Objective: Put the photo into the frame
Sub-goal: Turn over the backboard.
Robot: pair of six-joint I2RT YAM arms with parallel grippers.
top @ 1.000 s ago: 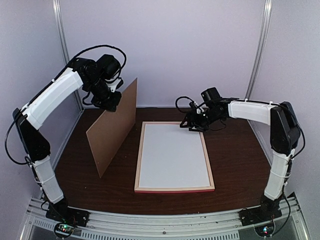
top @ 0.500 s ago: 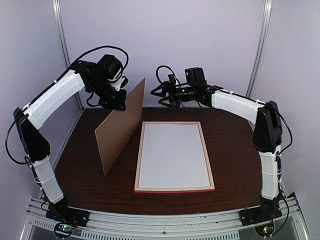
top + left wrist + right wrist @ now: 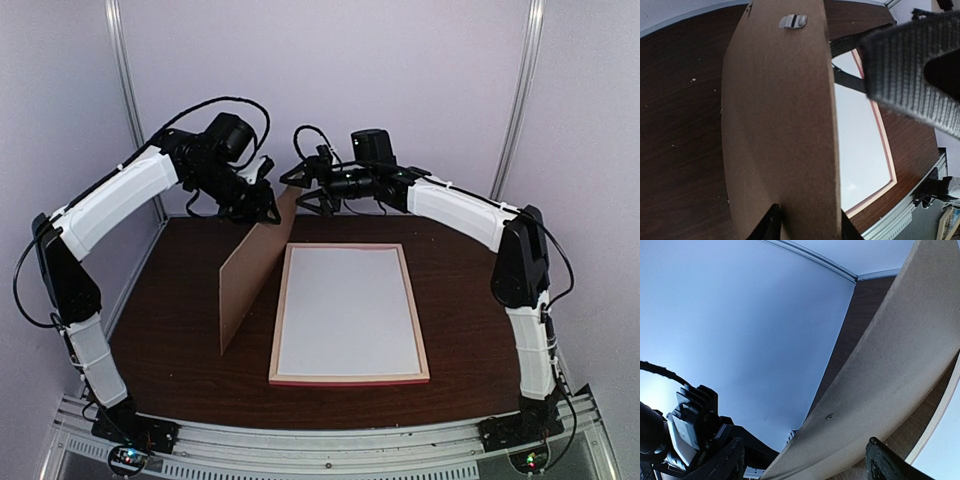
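Brown table (image 3: 180,340): dark wood-grain top; everything I am working with sits on it.
Frame (image 3: 348,379): lies flat at the middle of the table, its long sides running away from the arm bases, with a pink rail nearest me and paler rails along the sides.
White sheet (image 3: 347,310): fills the frame's opening edge to edge, and I see no print on it.
Backing board (image 3: 250,270): plain brown, standing on its lower edge just left of the frame and leaning slightly.
Left gripper (image 3: 262,205): opening at the board's upper edge, one finger to each side.
Right gripper (image 3: 303,190): fingers spread wide at the board's far top corner, with the board's edge between them; I cannot tell whether they touch it.
Metal clip (image 3: 793,21): small, fixed to the board's face.
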